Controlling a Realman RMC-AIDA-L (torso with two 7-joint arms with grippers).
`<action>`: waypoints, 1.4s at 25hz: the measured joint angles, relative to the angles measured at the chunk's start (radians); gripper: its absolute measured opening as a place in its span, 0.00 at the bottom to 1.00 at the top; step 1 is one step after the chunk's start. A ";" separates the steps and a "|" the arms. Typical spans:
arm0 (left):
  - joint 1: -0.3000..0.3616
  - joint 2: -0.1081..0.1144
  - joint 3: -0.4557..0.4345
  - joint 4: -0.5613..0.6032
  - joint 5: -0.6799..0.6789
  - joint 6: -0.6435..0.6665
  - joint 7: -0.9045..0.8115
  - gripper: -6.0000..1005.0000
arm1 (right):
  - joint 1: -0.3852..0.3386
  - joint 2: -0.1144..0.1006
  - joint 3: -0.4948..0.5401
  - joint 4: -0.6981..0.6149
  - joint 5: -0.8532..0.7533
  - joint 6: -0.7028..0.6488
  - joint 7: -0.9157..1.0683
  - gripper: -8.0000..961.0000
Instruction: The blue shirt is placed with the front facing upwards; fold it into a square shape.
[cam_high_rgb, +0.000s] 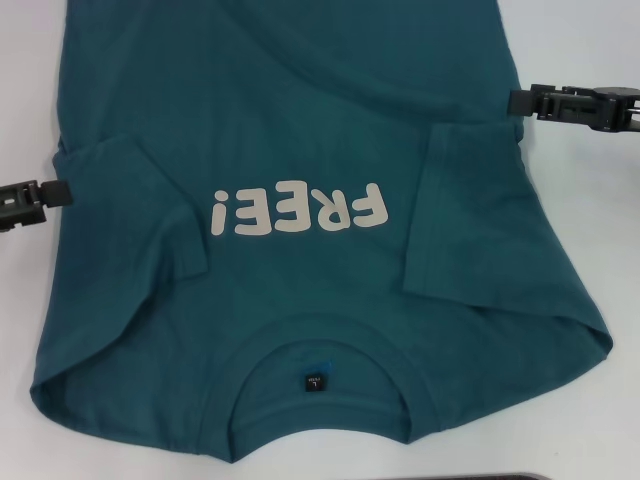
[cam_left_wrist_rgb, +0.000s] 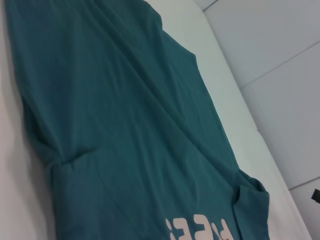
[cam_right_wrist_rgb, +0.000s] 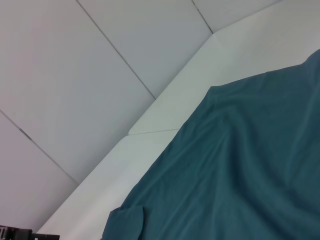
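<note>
The blue shirt (cam_high_rgb: 300, 150) lies front up on the white worktop (cam_high_rgb: 600, 420), its collar (cam_high_rgb: 325, 395) nearest the robot with a small black neck label (cam_high_rgb: 314, 382) inside it, and the pale "FREE!" print (cam_high_rgb: 298, 211) just beyond. Both short sleeves are already folded inward over the chest: the left sleeve (cam_high_rgb: 140, 205) lies rumpled beside the print, the right sleeve (cam_high_rgb: 470, 215) flatter. Farther out, the body of the shirt runs off the top of the head view, so the hem is not visible. The left gripper (cam_high_rgb: 62, 192) sits at the shirt's left edge at sleeve level; the right gripper (cam_high_rgb: 515, 102) sits at the right edge, slightly farther away. Both tips hover above the cloth, with their jaws open. Risks, as a judgement: if only one layer is pinched, the folded sleeves may spring open on the next pull; uneven gripper positions could skew the fold; the puckered left sleeve may trap a crease. Bare worktop shows on both sides, wider on the right, giving room for sideways moves; the near edge is close behind the collar.
</note>
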 joint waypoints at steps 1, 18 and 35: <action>0.000 -0.002 -0.002 -0.002 -0.001 0.003 0.002 0.75 | 0.001 0.000 0.000 0.000 0.000 -0.001 0.000 0.87; 0.013 0.008 0.040 0.033 -0.050 -0.020 0.011 0.79 | 0.005 0.000 -0.002 0.000 0.000 -0.006 -0.003 0.87; 0.082 0.034 0.052 0.018 0.105 0.087 -0.028 0.86 | 0.005 0.001 0.000 0.000 0.000 -0.006 -0.004 0.87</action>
